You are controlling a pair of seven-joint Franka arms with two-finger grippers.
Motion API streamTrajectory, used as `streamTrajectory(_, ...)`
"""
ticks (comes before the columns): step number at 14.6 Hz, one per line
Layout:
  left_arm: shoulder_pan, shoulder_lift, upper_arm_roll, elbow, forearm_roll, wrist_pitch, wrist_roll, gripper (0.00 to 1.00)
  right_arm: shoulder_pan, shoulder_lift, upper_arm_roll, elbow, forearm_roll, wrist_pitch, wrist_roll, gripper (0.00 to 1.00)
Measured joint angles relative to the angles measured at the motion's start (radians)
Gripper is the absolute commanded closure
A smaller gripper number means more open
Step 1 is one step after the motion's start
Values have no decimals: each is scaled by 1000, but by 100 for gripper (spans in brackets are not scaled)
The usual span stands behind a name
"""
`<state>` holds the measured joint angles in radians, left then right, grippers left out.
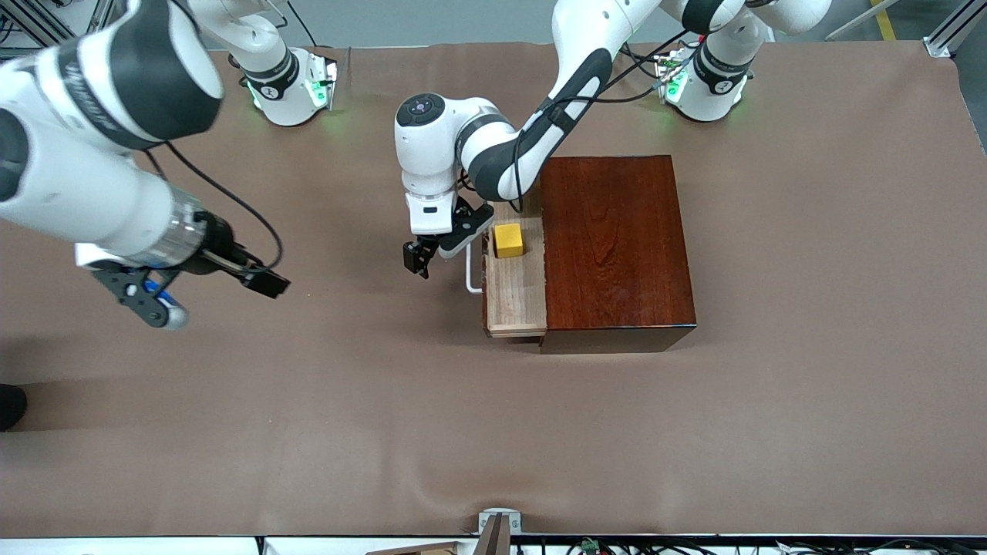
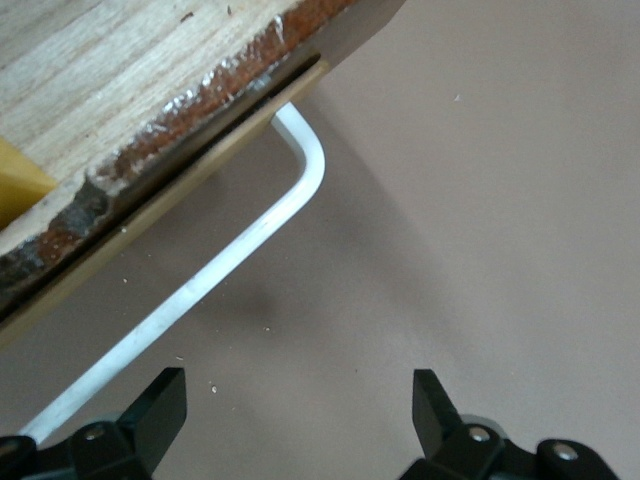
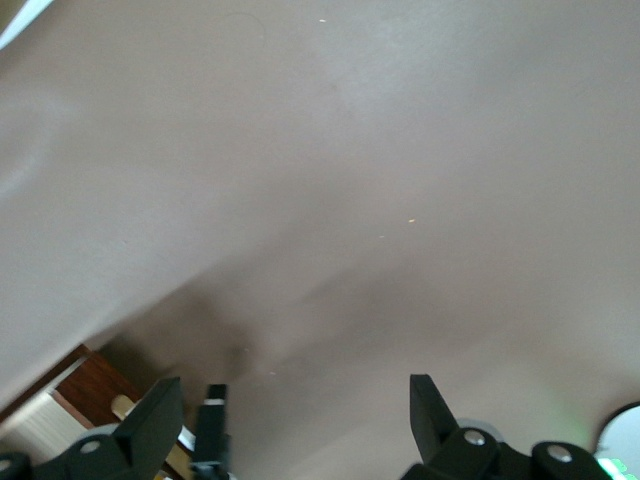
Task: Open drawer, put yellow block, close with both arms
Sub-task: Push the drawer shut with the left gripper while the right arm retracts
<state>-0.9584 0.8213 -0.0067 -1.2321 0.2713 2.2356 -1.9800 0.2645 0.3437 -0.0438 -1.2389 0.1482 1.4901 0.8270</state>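
Note:
The drawer [image 1: 517, 297] stands pulled out of the mahogany box [image 1: 617, 239] toward the right arm's end of the table. The yellow block [image 1: 508, 240] lies in its pale wood tray. My left gripper [image 1: 420, 260] hangs low just outside the white handle [image 1: 472, 276], open and holding nothing. In the left wrist view the handle [image 2: 230, 265] runs past the open left gripper [image 2: 297, 415], with the drawer front [image 2: 130, 70] and a corner of the block [image 2: 20, 185] showing. My right gripper [image 1: 212, 297] hovers open over bare cloth, apart from the drawer; its wrist view shows the open right gripper [image 3: 290, 420] holding nothing.
A brown cloth [image 1: 493, 432] covers the table. The right wrist view shows the left arm's gripper [image 3: 212, 425] and a corner of the box [image 3: 85, 385] farther off. A metal bracket [image 1: 499, 524] sits at the table edge nearest the front camera.

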Motion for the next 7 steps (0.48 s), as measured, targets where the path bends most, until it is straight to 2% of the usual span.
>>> streamTrajectory(7,0,0,11,15,0,-83,-9,0,-78,-53,-1,0,-5,-98,-242,0)
